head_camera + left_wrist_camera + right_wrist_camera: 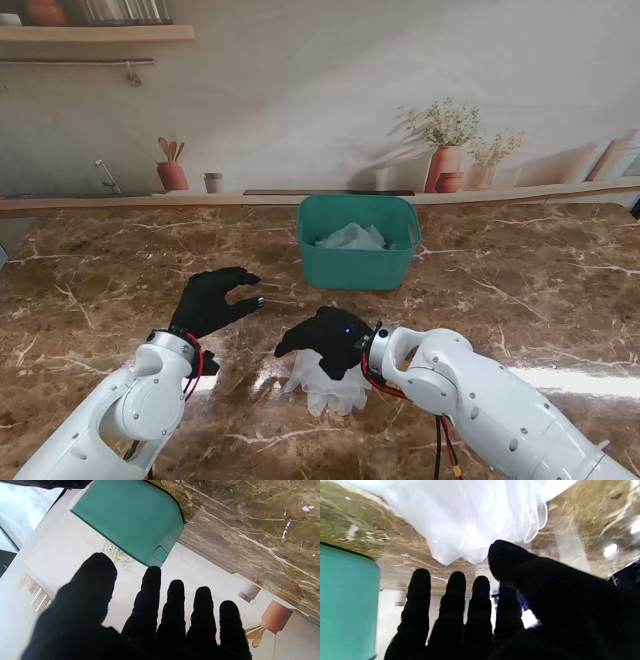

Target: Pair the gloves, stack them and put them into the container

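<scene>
Marble table [520, 290]; gloves [352, 238] in container [358, 265]

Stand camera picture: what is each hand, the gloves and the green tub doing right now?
Left hand: open, fingers spread, holding nothing.
Right hand: open, over the gloves on the table, not gripping.
Gloves on the table: clear, bunched up under the right hand.
Green tub: upright, clear gloves already inside.

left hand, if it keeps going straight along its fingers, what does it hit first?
Probably the teal container. The left hand is open, fingers aimed toward the bin's near-left corner, bare marble table between. It may pass just left; depth is unclear.
</scene>
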Robot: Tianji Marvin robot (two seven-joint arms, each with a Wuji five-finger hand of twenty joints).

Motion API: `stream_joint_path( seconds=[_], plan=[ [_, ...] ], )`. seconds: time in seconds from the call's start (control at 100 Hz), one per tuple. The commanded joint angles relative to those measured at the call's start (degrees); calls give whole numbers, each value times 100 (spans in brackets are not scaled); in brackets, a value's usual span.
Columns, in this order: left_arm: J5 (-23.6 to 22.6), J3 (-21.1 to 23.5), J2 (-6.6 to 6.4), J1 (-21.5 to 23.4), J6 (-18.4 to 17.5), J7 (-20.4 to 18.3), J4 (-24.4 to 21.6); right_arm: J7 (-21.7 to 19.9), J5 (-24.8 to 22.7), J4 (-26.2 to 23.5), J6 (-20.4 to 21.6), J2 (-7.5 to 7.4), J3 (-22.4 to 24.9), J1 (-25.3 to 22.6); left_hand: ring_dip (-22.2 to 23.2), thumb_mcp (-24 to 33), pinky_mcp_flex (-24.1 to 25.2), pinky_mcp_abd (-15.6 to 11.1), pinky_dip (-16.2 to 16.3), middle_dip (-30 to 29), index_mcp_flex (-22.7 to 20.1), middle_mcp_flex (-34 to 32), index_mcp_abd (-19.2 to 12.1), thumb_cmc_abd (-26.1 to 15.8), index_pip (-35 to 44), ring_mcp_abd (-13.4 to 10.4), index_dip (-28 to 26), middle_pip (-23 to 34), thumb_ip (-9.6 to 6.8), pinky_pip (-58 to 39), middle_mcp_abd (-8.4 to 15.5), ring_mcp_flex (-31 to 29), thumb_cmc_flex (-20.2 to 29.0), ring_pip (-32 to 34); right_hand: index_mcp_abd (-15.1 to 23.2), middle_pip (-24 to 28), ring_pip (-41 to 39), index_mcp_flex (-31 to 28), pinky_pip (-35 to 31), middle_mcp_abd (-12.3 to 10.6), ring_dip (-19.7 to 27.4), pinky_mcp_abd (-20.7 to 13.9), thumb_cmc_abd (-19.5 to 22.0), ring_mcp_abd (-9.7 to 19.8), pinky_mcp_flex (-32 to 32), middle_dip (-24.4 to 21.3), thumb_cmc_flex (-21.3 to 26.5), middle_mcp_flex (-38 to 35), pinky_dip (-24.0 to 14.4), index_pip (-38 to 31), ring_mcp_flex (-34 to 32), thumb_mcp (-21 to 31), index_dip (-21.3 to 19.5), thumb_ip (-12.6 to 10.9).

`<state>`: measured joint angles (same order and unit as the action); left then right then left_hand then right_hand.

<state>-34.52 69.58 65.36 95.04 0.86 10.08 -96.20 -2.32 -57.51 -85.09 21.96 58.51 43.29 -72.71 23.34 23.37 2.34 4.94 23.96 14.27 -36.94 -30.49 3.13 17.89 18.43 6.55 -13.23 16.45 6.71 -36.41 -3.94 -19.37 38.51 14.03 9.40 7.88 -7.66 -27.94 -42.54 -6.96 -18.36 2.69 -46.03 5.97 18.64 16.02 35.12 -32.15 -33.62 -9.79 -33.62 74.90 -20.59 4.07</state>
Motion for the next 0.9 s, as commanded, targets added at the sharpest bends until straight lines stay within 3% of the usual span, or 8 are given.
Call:
stream_joint_path(
  seconds=[0.0, 0.32, 0.55, 0.72, 0.74, 0.79, 0.85, 0.89],
  plan=[
    [20, -21, -3, 48, -23, 29, 29, -159, -2, 141, -93, 32, -111, 144, -62, -137, 28, -116, -17, -53, -111, -45, -148, -225, 51, -247, -34, -112, -179, 196, 141, -135, 11, -173, -80, -42, 59, 314, 198, 32, 202, -14, -55, 98, -185, -158, 242, 350, 108, 175, 386, 300, 98, 137],
    [72, -25, -3, 74, -25, 0, 13, 69, -96, 799, -380, 45, -1028, 862, -60, -147, 31, -84, -14, -55, -134, -60, -160, -256, 56, -221, -36, -117, -180, 215, 137, -154, 24, -162, -46, 429, -47, -85, 245, -27, 454, -54, 7, 261, -109, -181, 544, 62, 9, 3, 440, 505, -167, 156],
    [90, -23, -5, 86, -33, -20, 12, 188, -185, 970, -463, 30, -1192, 954, -64, -150, 34, -71, -17, -58, -143, -70, -182, -251, 64, -220, -39, -122, -180, 233, 150, -165, 10, -167, -210, 928, -590, -507, -90, -138, -46, -4, -358, 86, 178, 596, 92, -797, -174, -735, -456, -91, -899, 311],
    [101, -43, -4, 74, -47, -17, 26, 600, -305, 1143, -422, 44, -1237, 961, -69, -142, 34, -69, -25, -63, -140, -64, -189, -254, 67, -233, -41, -133, -180, 256, 158, -163, 9, -181, 169, 1957, -1211, -1371, -394, -431, -811, 15, -833, 73, 416, 1895, -114, -1968, -281, -1355, -1130, -344, -1450, 514],
    [104, -45, -4, 71, -47, -19, 28, 633, -322, 1155, -417, 44, -1244, 967, -68, -142, 33, -69, -25, -63, -143, -67, -191, -253, 69, -232, -42, -132, -180, 258, 157, -169, 9, -180, 330, 1977, -1359, -1663, -443, -477, -1035, 14, -1018, 112, 448, 2655, -51, -2278, -268, -1544, -1215, -446, -1561, 1034],
    [113, -47, -4, 66, -48, -28, 30, 737, -376, 1185, -409, 43, -1269, 986, -69, -140, 32, -69, -24, -63, -143, -68, -186, -257, 72, -239, -44, -132, -180, 260, 155, -167, 7, -184, 594, 2104, -1683, -2127, -517, -580, -1316, 3, -1238, 165, 511, 3258, 45, -2708, -268, -1908, -1331, -603, -1715, 1443],
    [114, -48, -5, 60, -54, -33, 33, 845, -402, 1226, -399, 51, -1284, 1001, -69, -139, 32, -70, -24, -64, -120, -63, -203, -264, 65, -239, -42, -133, -180, 262, 159, -165, 0, -188, 1236, 2234, -2181, -2563, -666, -682, -1751, 4, -1425, 222, 603, 3877, 59, -3210, -248, -3600, -1464, -705, -933, 1605],
    [110, -50, -3, 54, -69, -21, 45, 908, -391, 1261, -387, 63, -1288, 1009, -68, -136, 33, -71, -24, -62, -132, -70, -203, -261, 71, -243, -44, -130, -181, 265, 149, -175, 3, -187, 1479, 2273, -2335, -2795, -758, -702, -1837, 1, -1444, 225, 663, 3922, -9, -3304, -275, -4198, -1494, -725, -880, 1635]
  ],
)
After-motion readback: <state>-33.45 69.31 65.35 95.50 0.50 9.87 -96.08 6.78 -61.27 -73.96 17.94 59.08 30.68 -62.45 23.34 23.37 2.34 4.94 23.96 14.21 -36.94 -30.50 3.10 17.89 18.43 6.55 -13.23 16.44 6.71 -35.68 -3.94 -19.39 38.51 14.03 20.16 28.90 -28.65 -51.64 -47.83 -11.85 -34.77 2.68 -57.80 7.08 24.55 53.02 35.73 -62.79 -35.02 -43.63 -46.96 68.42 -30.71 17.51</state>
